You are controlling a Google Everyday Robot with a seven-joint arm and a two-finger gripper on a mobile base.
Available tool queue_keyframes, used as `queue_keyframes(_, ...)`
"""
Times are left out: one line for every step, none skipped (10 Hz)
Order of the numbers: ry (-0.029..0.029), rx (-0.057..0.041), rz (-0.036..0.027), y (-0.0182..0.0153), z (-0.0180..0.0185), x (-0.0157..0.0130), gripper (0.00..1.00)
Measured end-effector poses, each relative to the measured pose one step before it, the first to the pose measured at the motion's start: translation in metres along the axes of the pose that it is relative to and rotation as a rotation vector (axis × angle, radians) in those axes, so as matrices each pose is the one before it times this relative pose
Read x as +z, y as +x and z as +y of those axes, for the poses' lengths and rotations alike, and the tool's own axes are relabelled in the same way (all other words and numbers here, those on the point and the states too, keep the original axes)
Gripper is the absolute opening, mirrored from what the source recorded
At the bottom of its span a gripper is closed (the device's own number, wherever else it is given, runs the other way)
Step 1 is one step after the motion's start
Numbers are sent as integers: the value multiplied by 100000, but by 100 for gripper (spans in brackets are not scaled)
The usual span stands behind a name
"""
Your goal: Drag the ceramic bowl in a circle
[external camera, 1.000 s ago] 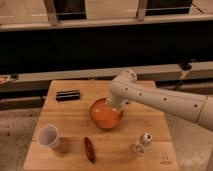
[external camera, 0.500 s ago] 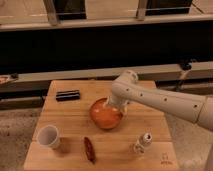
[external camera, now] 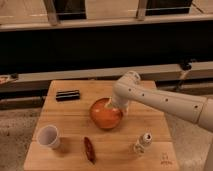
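The ceramic bowl, round, glossy orange with a paler inside, sits near the middle of the wooden table. My white arm reaches in from the right, and my gripper is down at the bowl's far right rim, touching or just inside it.
A white cup stands at the front left. A dark reddish oblong item lies in front of the bowl. A small white bottle stands at the front right. A black flat object lies at the back left. A dark counter runs behind.
The arm and the bowl have hardly moved. The other items have not moved.
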Motion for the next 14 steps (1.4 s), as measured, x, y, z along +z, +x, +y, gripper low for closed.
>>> queue_keyframes(447, 875, -571, 130, 303, 337, 80)
queue_keyframes(424, 640, -544, 68, 235, 320, 80)
queue_keyframes(249, 318, -226, 42, 143, 187, 80)
queue_keyframes(303, 268, -261, 69, 176, 201, 80)
queue_keyframes(292, 351, -445, 69, 265, 268, 80)
queue_keyframes(246, 189, -388, 26, 137, 183, 80)
queue_keyframes(265, 46, -404, 15, 82, 173, 80)
queue_keyframes(771, -234, -1218, 1, 83, 560, 80)
queue_keyframes(222, -238, -658, -22, 75, 305, 80)
queue_keyframes(226, -355, -697, 11, 79, 336, 80)
queue_keyframes(48, -473, -542, 25, -31, 281, 80)
queue_keyframes(-33, -403, -556, 2, -90, 278, 80)
queue_keyframes(-16, -271, -337, 32, -76, 165, 79)
queue_keyframes(-347, -251, -488, -49, 29, 171, 75)
